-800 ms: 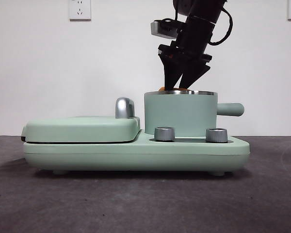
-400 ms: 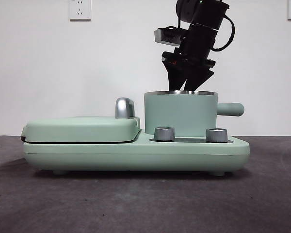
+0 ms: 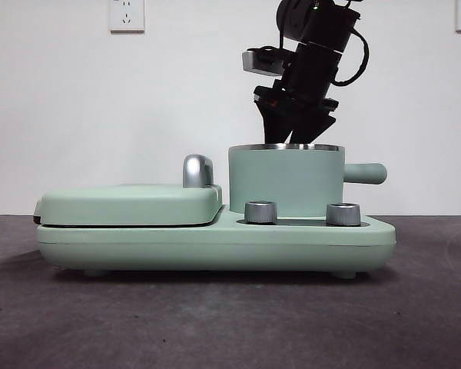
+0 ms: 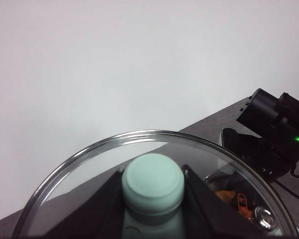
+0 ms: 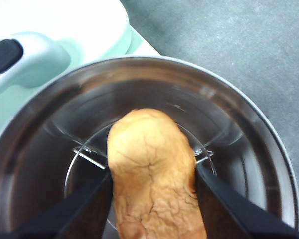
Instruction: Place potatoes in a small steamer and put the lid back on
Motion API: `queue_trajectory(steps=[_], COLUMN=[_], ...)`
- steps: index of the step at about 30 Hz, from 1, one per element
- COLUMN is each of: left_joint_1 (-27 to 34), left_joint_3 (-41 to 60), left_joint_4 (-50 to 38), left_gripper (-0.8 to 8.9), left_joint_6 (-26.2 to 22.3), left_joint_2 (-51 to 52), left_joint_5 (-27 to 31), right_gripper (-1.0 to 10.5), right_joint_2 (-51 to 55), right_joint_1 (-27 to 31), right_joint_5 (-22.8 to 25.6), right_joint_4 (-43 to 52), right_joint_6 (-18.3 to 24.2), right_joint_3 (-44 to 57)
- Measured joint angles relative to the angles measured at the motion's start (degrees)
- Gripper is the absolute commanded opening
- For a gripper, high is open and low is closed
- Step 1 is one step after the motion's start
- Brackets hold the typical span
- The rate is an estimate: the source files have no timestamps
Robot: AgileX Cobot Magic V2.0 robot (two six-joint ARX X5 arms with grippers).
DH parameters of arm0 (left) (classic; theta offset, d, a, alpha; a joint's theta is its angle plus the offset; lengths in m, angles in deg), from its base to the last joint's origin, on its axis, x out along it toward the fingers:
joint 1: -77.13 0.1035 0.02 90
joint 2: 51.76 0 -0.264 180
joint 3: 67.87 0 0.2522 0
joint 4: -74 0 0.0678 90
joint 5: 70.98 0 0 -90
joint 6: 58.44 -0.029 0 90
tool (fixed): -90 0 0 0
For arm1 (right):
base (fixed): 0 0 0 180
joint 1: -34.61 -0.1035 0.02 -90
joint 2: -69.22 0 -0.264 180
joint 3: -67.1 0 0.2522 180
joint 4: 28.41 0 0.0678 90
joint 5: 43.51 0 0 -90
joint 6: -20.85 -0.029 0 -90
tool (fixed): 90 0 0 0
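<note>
1 potato (image 5: 152, 174) lies between the right claw (image 5: 152, 199) jaws inside the small steamer (image 5: 239, 129).

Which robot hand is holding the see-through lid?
The left gripper: its jaws clamp the lid by its green knob. The right gripper straddles the potato instead.

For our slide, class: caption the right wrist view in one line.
Right gripper holds the potato between its jaws inside the steel-lined steamer, above the wire rack.
</note>
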Motion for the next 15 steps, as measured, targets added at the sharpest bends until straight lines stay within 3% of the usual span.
queue_trajectory(steps=[3, 9, 11, 15], left_joint_1=[0.0, 0.0, 0.0, -0.42], left_joint_3=[0.0, 0.0, 0.0, 0.0], left_joint_4=[0.0, 0.0, 0.0, 0.0], left_gripper=[0.09, 0.09, 0.09, 0.09], left_joint_6=[0.0, 0.0, 0.0, 0.0], left_joint_2=[0.0, 0.0, 0.0, -0.07], left_joint_5=[0.0, 0.0, 0.0, 0.02], right_gripper=[3.9, 3.7, 2.9, 2.8], right_joint_2=[-0.04, 1.42, 5.42, 17.73], right_joint_1=[-0.02, -0.02, 0.0, 1.07], right_joint_5=[0.0, -2.32, -2.08, -1.05], right_joint_4=[-0.35, 0.17, 0.04, -4.0], right_joint_6=[0.0, -0.04, -0.39, -1.57], right_joint_3=[0.0, 0.0, 0.0, -0.28])
